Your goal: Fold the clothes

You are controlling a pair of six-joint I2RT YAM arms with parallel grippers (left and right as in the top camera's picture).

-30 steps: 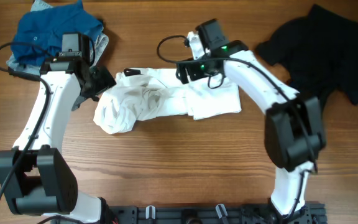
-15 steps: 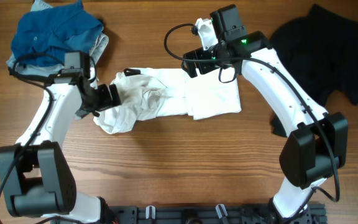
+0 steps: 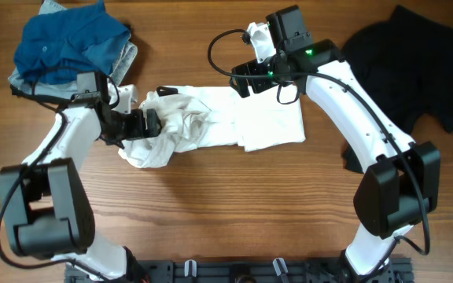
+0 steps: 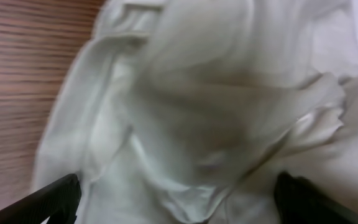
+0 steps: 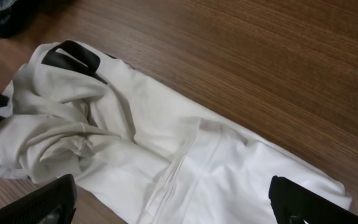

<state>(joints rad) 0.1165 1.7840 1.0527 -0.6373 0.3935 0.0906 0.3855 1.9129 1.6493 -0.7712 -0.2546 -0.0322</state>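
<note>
The white T-shirt (image 3: pixel 270 122) lies mid-table, flat on its right half and bunched into a crumpled heap (image 3: pixel 163 137) on its left. A black printed patch (image 5: pixel 73 57) shows at its far left edge. My left gripper (image 3: pixel 151 124) hangs open right over the heap; in the left wrist view white folds (image 4: pixel 185 106) fill the frame between its fingers (image 4: pixel 55 199), and the gripper (image 4: pixel 179 208) holds nothing. My right gripper (image 3: pixel 244 81) is open above the shirt's far edge, with flat white cloth (image 5: pixel 229 180) below the gripper (image 5: pixel 176 208).
A blue garment (image 3: pixel 69 43) sits on a grey piece (image 3: pixel 130 56) at the back left. A black tee (image 3: pixel 415 63) lies crumpled at the back right. Bare wooden table (image 3: pixel 234 204) spreads in front of the shirt.
My left gripper has slid right from the shirt's left edge onto the crumpled heap. The right arm rose early on, then stayed still.
</note>
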